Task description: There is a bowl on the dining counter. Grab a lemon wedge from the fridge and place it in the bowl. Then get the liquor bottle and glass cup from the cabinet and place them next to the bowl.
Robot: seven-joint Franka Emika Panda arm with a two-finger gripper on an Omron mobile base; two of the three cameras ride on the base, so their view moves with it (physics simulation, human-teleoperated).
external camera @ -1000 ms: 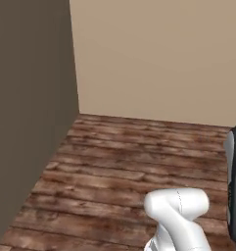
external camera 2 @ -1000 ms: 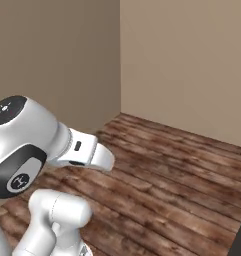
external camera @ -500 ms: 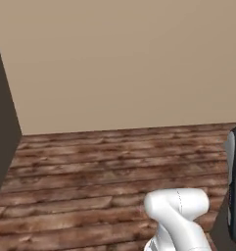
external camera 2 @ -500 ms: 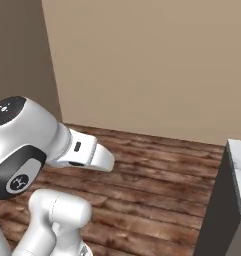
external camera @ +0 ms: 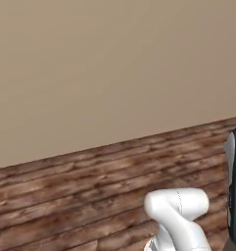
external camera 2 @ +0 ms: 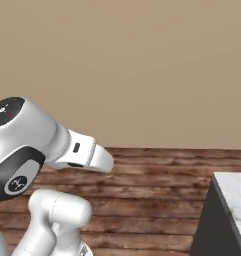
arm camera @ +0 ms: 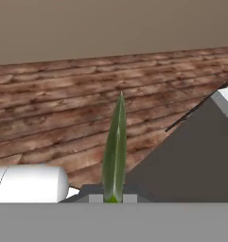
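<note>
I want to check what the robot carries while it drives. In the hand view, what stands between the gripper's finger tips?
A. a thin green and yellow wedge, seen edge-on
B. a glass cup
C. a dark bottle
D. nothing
A: in the hand view a thin green-yellow lemon wedge rises edge-on from between the tips of the gripper, which is shut on it, above the wooden floor.

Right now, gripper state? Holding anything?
Gripper: shut on the lemon wedge, a thin green sliver standing up between the fingers.
</note>
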